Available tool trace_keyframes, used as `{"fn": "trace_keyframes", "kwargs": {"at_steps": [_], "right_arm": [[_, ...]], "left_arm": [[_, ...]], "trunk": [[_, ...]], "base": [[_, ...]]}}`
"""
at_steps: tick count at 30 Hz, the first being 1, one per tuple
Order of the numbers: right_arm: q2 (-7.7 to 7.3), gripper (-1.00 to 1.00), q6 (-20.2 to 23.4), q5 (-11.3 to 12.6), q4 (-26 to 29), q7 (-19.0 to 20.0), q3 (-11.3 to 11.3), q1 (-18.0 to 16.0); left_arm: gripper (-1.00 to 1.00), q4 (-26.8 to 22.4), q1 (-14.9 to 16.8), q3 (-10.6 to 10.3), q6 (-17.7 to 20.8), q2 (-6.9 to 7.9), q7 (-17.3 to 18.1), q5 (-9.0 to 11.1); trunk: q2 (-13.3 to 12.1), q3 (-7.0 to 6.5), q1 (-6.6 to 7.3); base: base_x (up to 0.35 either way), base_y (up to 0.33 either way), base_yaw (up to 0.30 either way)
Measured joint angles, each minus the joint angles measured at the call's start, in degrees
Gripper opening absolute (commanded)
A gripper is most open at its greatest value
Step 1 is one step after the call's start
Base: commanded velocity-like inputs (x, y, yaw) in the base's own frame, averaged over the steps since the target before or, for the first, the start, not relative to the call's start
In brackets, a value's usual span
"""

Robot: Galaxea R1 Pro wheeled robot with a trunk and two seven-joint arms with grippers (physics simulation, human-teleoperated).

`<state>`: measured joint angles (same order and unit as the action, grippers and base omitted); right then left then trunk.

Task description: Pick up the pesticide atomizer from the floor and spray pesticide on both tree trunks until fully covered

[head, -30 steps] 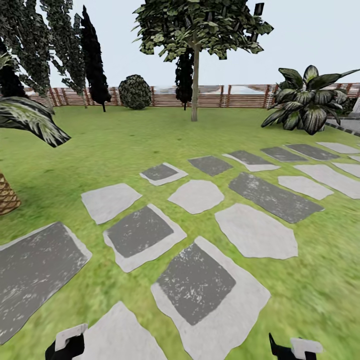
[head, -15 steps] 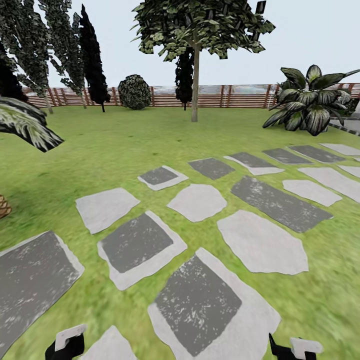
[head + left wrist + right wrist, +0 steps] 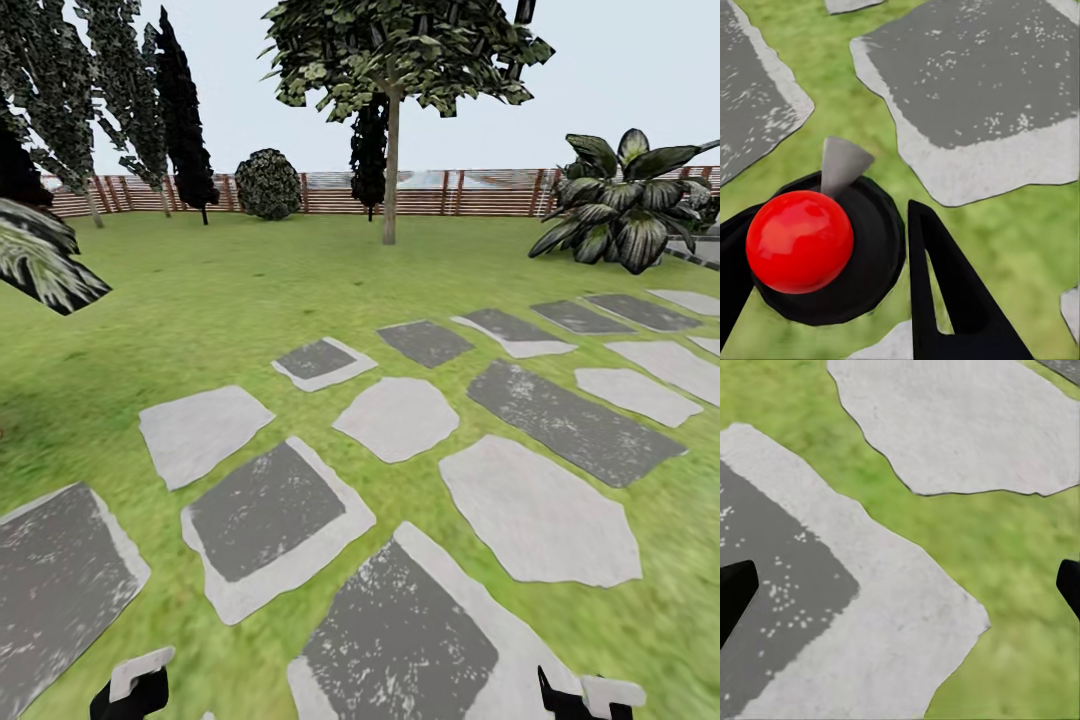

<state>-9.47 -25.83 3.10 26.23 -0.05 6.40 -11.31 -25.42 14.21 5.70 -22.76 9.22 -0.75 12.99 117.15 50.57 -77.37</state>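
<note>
A: What is asked of the step in hand?

B: A drive across the garden toward a tree, it is judged. The base is best steered straight over the paving stones [image 3: 400, 418] and the lawn [image 3: 200, 300], with both arms kept low and tucked so that nothing is jolted loose.

A: What is gripped, nearest the camera?

B: In the left wrist view the left gripper [image 3: 825, 232] is seen clenched about the pesticide atomizer [image 3: 802, 241]: a red ball on a round black body with a grey nozzle, lodged between the two black fingers at lower left of the frame. Grass and a dark slab are seen beneath it, so it is taken to be carried clear of the ground.

A: And the other claw?

B: The right gripper [image 3: 904, 585] is spread wide; its fingertips are seen at the two side edges of the right wrist view, and nothing is held or touched between them.

A: Farther out?

B: A tree trunk [image 3: 390, 170] is seen at upper centre of the head view, under a dark leafy crown [image 3: 400, 50], well apart from the robot. It is best stopped near, nozzle toward the bark. Behind it the wooden fence [image 3: 460, 192] is seen.
</note>
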Motion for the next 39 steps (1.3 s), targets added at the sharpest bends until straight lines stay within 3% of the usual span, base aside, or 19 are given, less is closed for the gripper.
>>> {"fn": "trace_keyframes", "kwargs": {"at_steps": [39], "right_arm": [[-0.01,1.00,0.00,0.01,0.00,-0.03,0.01,0.00]], "left_arm": [[-1.00,0.00,0.00,0.07,-0.02,0.00,-0.02,0.00]], "trunk": [[0.00,0.00,0.00]], "base": [[0.338,0.000,0.000]]}}
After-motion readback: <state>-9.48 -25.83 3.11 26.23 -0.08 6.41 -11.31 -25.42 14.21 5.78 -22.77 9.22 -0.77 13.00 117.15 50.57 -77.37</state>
